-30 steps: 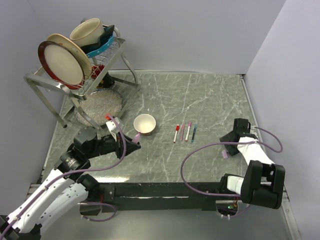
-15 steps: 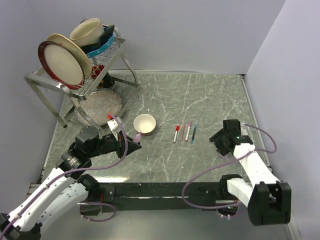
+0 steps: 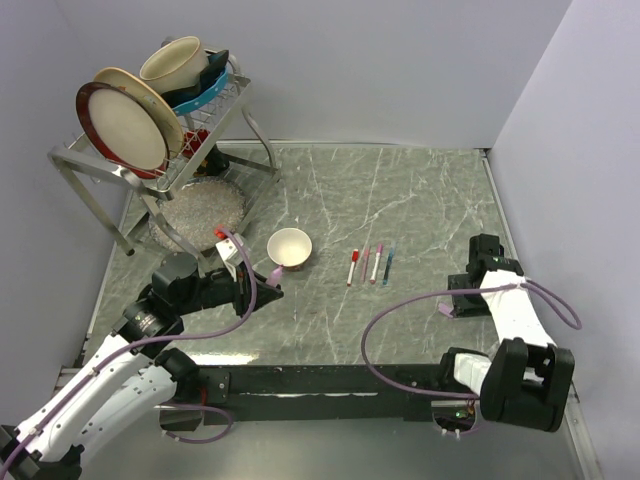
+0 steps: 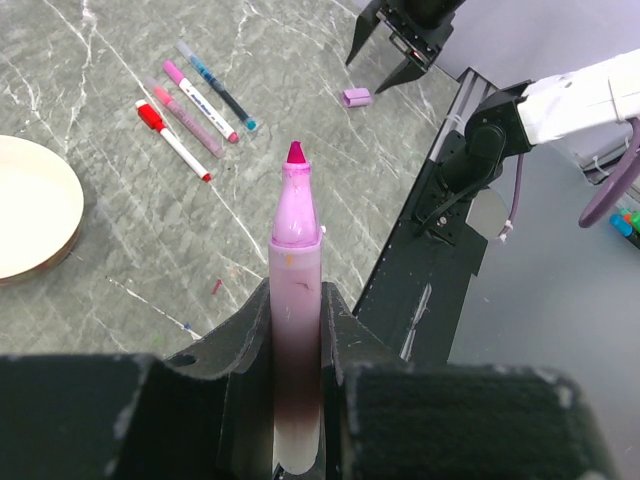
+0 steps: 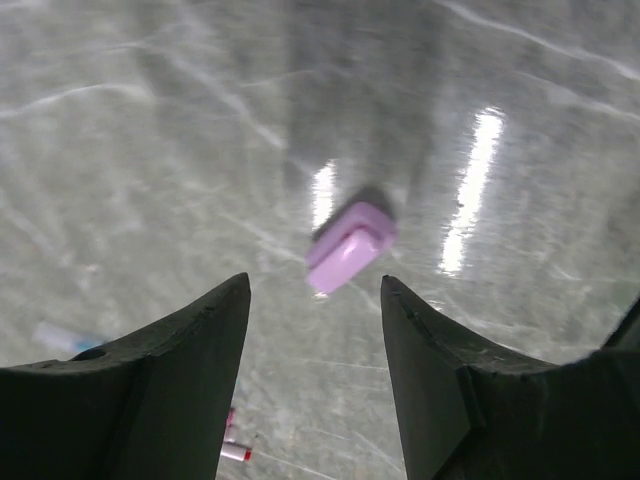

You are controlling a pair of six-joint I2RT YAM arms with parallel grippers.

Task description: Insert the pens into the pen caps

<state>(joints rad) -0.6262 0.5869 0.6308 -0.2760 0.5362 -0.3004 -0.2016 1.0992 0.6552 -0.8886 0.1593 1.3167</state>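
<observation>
My left gripper [image 4: 297, 300] is clamped on a pink pen [image 4: 296, 225], whose bare magenta tip points out past my fingers, and I hold it above the table [image 3: 420, 200] near the small bowl [image 3: 290, 247]. My right gripper [image 5: 315, 290] hangs with its jaws spread wide over a lilac pen cap [image 5: 348, 247] that lies alone, touching neither finger. The cap is blurred there, so I cannot tell which end is its mouth. Four more pens [image 3: 370, 264] lie side by side between the bowl and that cap.

Left end effector [image 4: 297, 300] clenched, right [image 5: 315, 287] splayed.
</observation>
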